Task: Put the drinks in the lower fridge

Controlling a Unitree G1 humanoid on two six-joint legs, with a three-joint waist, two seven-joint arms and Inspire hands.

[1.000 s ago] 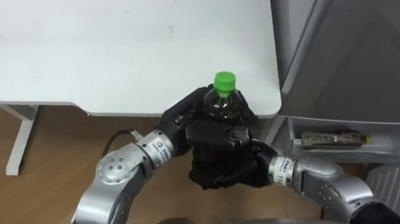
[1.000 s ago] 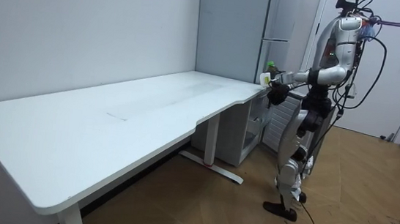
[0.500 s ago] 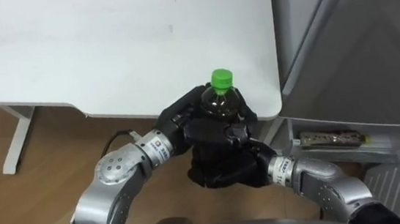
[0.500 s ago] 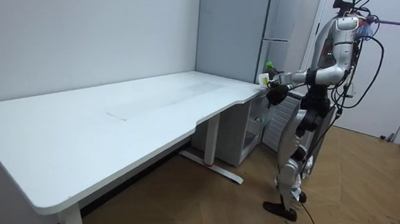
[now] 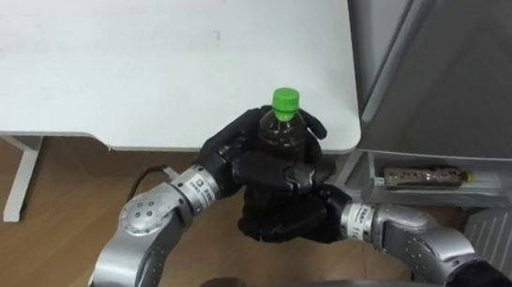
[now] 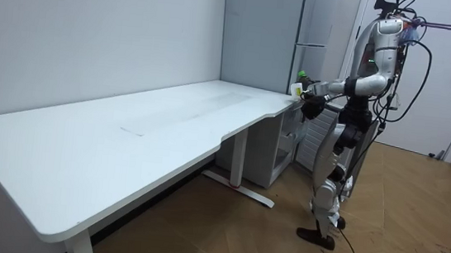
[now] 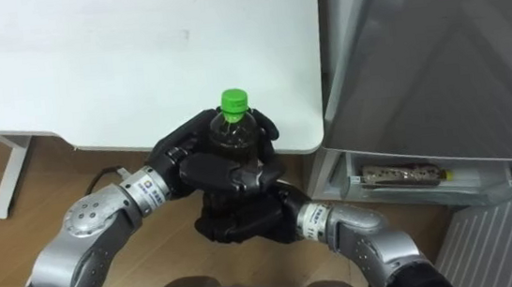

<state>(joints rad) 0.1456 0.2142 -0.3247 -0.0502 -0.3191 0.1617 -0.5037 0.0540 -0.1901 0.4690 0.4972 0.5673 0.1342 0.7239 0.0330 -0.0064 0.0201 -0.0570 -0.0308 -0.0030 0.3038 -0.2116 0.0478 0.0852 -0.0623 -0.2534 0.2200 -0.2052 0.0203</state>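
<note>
Left eye view, centre of the frame: a dark bottle (image 5: 282, 134) with a green cap (image 5: 285, 100) stands upright, held up between both hands in front of the near right corner of the white table (image 5: 135, 61). The left hand (image 5: 244, 163) comes in from the lower left and its fingers are curled round the bottle's body, the fingertips showing past the bottle's right side and the thumb lying across its front. The right hand (image 5: 284, 220) reaches in from the lower right and sits directly beneath the left one, its fingers bent up round the bottle's lower part, which the two hands hide. Only the bottle's shoulder, neck and cap rise clear above the fingers. At the right of the frame stands the grey fridge (image 5: 455, 58), close beside the table's edge. Low on the fridge, at the right edge of the frame, a pale shelf (image 5: 487, 193) holds a brownish bottle with a yellow cap lying on its side. Wooden floor (image 5: 23, 269) shows at the lower left, under the table. In the room view the robot stands upright at the far end of the long table, beside the tall fridge (image 6: 259, 38) in the upper middle of the frame, with both arms raised before its chest.
</note>
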